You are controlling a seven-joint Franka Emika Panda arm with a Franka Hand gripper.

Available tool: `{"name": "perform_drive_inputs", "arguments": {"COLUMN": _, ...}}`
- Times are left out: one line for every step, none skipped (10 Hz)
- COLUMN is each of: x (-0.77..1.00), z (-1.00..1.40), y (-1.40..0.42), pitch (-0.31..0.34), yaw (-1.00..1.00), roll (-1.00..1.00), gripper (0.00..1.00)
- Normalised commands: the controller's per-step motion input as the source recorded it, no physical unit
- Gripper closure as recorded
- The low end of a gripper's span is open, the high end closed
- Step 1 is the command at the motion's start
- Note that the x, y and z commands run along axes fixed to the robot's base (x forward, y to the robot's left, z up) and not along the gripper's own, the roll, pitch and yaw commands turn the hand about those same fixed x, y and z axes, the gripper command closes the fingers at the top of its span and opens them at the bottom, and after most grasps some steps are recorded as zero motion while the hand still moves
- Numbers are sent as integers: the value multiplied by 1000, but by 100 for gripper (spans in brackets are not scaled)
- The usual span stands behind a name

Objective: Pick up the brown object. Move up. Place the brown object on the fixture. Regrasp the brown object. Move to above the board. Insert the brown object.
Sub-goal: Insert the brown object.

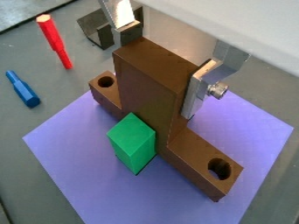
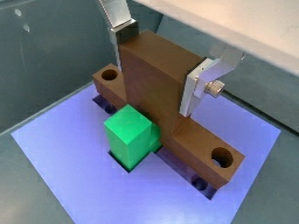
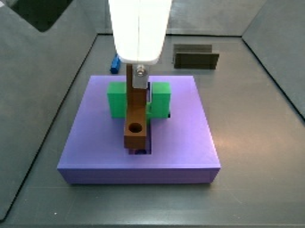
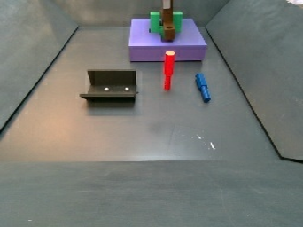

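The brown object (image 1: 152, 96) stands upright between my gripper's (image 1: 160, 74) fingers, with its lower end just above the board's (image 1: 82, 166) central slot, right beside the green block (image 1: 132, 143). A brown strip with a round hole at each end runs along that slot. Both finger plates lie against the brown object's sides, as a wrist view (image 2: 152, 96) also shows. In a side view the gripper (image 3: 139, 71) hangs over the board (image 3: 179, 142) with the brown object (image 3: 136, 111) under it. The dark fixture (image 4: 110, 86) stands empty on the floor, away from the board (image 4: 148, 49).
A red peg (image 4: 169, 69) stands and a blue peg (image 4: 203, 87) lies on the grey floor near the board. They also show in a wrist view, the red peg (image 1: 54, 41) and the blue peg (image 1: 21, 89). Grey walls enclose the floor.
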Motion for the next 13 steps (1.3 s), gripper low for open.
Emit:
{"name": "perform_drive_inputs", "arguments": {"x": 51, "z": -166, "y": 0, "pitch": -100, "yaw": 0, "roll": -4, "gripper": 100}}
{"name": "perform_drive_inputs", "arguments": {"x": 17, "z": -166, "y": 0, "pitch": -107, "yaw": 0, "roll": 0, "gripper": 100}}
{"name": "perform_drive_inputs", "arguments": {"x": 0, "z": -197, "y": 0, "pitch": -107, "yaw": 0, "roll": 0, "gripper": 100}}
{"name": "perform_drive_inputs", "arguments": {"x": 0, "z": -220, "y": 0, "pitch": -103, "yaw": 0, "roll": 0, "gripper": 100}}
{"name": "perform_drive_inputs", "arguments": {"x": 6, "z": -234, "y": 0, "pitch": -110, "yaw": 0, "roll": 9, "gripper": 100}}
{"name": "perform_drive_inputs", "arguments": {"x": 77, "z": -189, "y": 0, "pitch": -91, "yaw": -3, "roll": 24, "gripper": 100}}
{"name": "perform_drive_inputs", "arguments": {"x": 114, "z": -120, "y": 0, "pitch": -80, "yaw": -9, "roll": 7, "gripper": 100}}
{"name": "perform_drive_inputs", "arguments": {"x": 117, "z": -60, "y": -20, "pitch": -81, "yaw": -23, "roll": 0, "gripper": 100}}
{"name": "perform_drive_inputs", "arguments": {"x": 111, "z": -89, "y": 0, "pitch": -97, "yaw": -37, "roll": 0, "gripper": 100}}
{"name": "perform_drive_inputs", "arguments": {"x": 114, "z": -74, "y": 0, "pitch": -100, "yaw": -40, "roll": -4, "gripper": 100}}
{"name": "perform_drive_inputs", "arguments": {"x": 69, "z": -17, "y": 0, "pitch": -100, "yaw": -31, "roll": 0, "gripper": 100}}
{"name": "perform_drive_inputs", "arguments": {"x": 14, "z": 0, "y": -26, "pitch": -100, "yaw": -26, "roll": 0, "gripper": 100}}
{"name": "perform_drive_inputs", "arguments": {"x": 0, "z": 0, "y": 0, "pitch": -100, "yaw": -3, "roll": 0, "gripper": 100}}
